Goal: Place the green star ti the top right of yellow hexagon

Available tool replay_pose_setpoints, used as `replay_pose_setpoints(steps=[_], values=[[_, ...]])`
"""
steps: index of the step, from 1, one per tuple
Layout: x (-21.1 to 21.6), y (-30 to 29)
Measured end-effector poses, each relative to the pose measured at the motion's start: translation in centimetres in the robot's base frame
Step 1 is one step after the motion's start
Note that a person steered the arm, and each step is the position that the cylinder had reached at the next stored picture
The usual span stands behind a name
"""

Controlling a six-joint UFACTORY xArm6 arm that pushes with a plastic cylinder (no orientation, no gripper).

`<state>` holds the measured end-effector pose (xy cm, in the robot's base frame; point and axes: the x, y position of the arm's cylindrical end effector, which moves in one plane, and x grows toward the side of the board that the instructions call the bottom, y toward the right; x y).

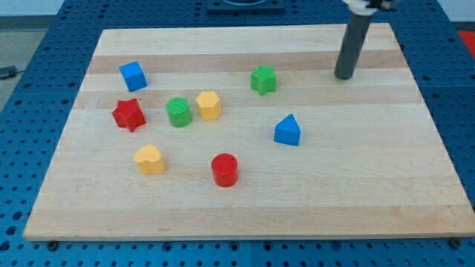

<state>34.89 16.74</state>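
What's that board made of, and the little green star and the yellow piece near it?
Board: looks like pale wood, grain strips showing, matte. Green star and yellow hexagon: evenly coloured, smooth; painted wood or plastic, I cannot tell. My tip stands to the star's right.

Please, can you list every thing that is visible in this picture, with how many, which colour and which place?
wooden board: 1, light wood, fills most of the view
blue perforated table: 1, blue, around the board
blue cube: 1, blue, upper left
red star: 1, red, left
green cylinder: 1, green, left of centre
yellow hexagon: 1, yellow, just right of the green cylinder
green star: 1, green, to the hexagon's upper right
blue triangle: 1, blue, right of centre
yellow heart: 1, yellow, lower left
red cylinder: 1, red, lower centre
my tip: 1, dark rod, upper right, apart from the green star
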Motion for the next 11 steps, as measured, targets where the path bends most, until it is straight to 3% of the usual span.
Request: replay_pose_setpoints(steps=[1, 3, 8, 11], values=[[2.2, -2.7], [2.4, -8.3], [0.8, -15.6], [-1.1, -16.5]])
